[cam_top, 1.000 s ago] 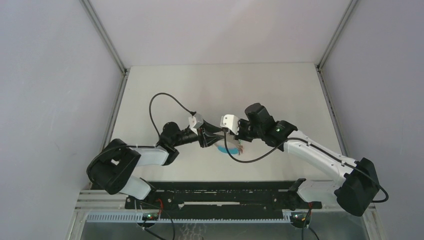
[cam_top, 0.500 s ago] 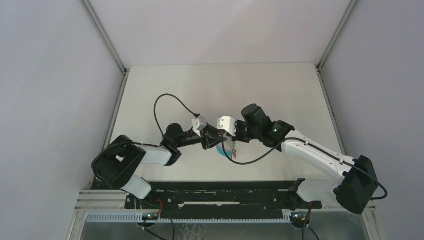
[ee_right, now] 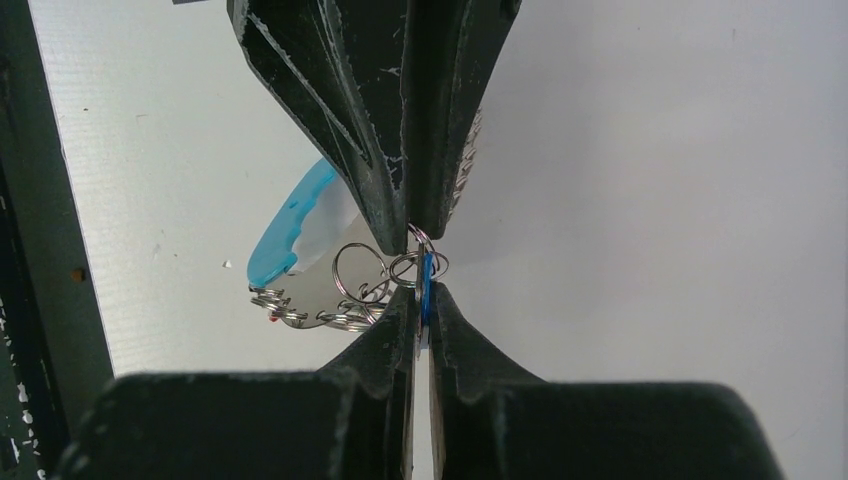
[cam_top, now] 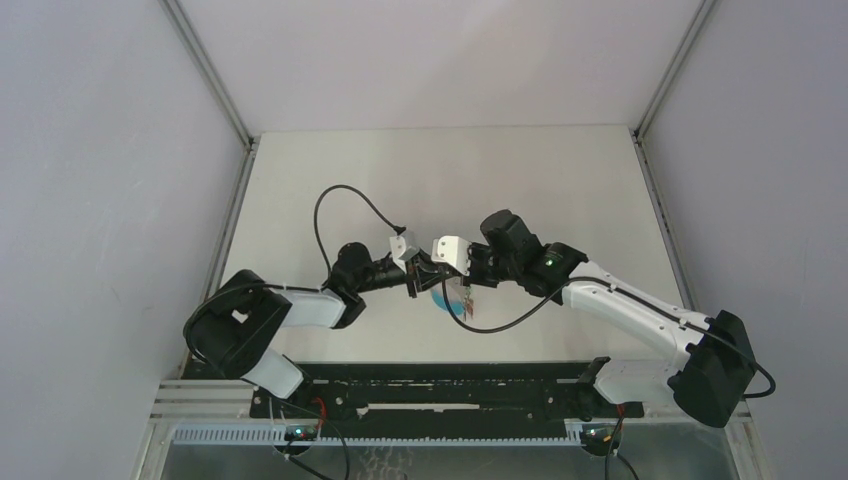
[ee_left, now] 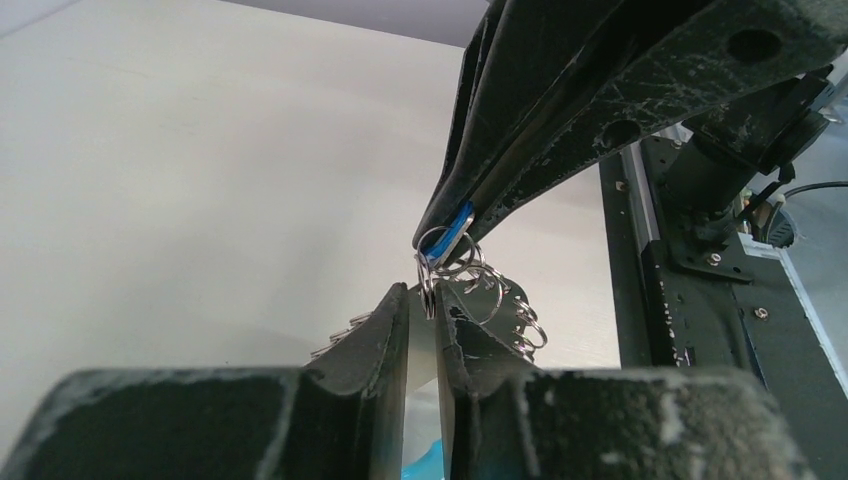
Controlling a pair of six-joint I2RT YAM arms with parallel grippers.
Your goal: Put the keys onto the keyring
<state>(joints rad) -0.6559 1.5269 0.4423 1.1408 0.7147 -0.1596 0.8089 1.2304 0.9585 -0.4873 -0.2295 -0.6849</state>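
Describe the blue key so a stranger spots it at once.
Above the middle of the table, find the right tool, shut. The key is the thin dark-blue sliver pinched at its tips, among silver rings; the cyan piece beside it is paler and much bigger.

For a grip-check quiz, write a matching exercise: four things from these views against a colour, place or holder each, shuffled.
Things:
1 key
2 keyring
3 plastic piece
4 table

Descriptions:
A cyan
B pinched by left gripper
C below everything
D held in right gripper

Pairs: 1-D, 2-B, 3-A, 4-C
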